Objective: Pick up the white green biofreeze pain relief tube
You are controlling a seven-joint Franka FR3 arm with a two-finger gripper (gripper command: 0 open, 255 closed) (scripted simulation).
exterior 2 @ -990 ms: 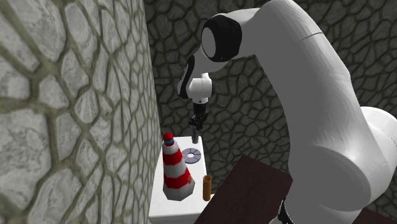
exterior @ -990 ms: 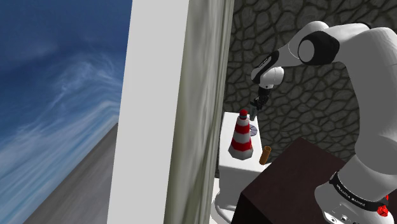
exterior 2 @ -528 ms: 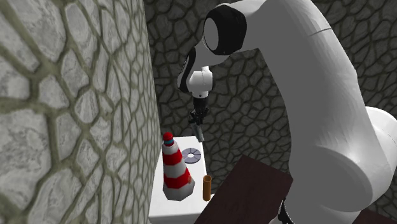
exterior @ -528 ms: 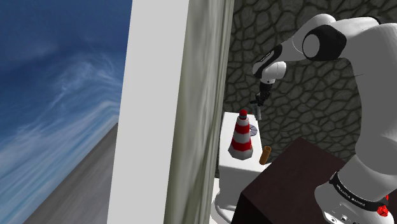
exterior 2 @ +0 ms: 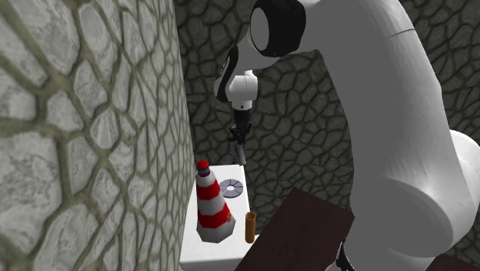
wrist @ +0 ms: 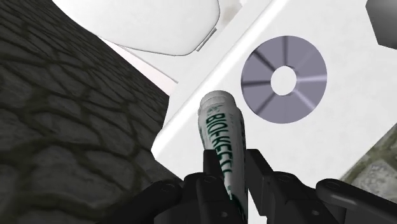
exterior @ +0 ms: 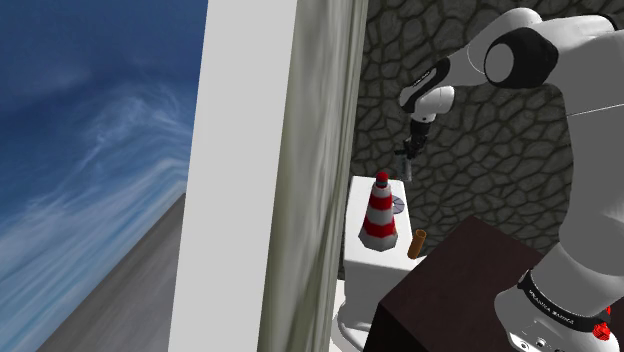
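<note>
A white tube with green lettering (wrist: 221, 137) sticks out from between my black fingers, and the gripper (wrist: 234, 167) is shut on it. In the shoulder view the gripper (exterior: 407, 158) hangs well above the white tank top (exterior: 372, 258), with the tube (exterior: 408, 172) pointing down from it. The second exterior view has the gripper (exterior 2: 239, 141) and the tube (exterior 2: 242, 157) in the air behind the cone, clear of the white top (exterior 2: 194, 235).
A red and white striped cone (exterior: 379, 212) stands on the white top, with a grey disc (exterior: 397, 203) behind it and a small brown cylinder (exterior: 419, 243) at the near edge. The dark stand (exterior: 450, 285) is close by. Stone walls surround the spot.
The gripper has risen away from the white top with the tube clasped in it, and the arm's elbow has lifted. Cone, disc and cylinder have stayed put.
</note>
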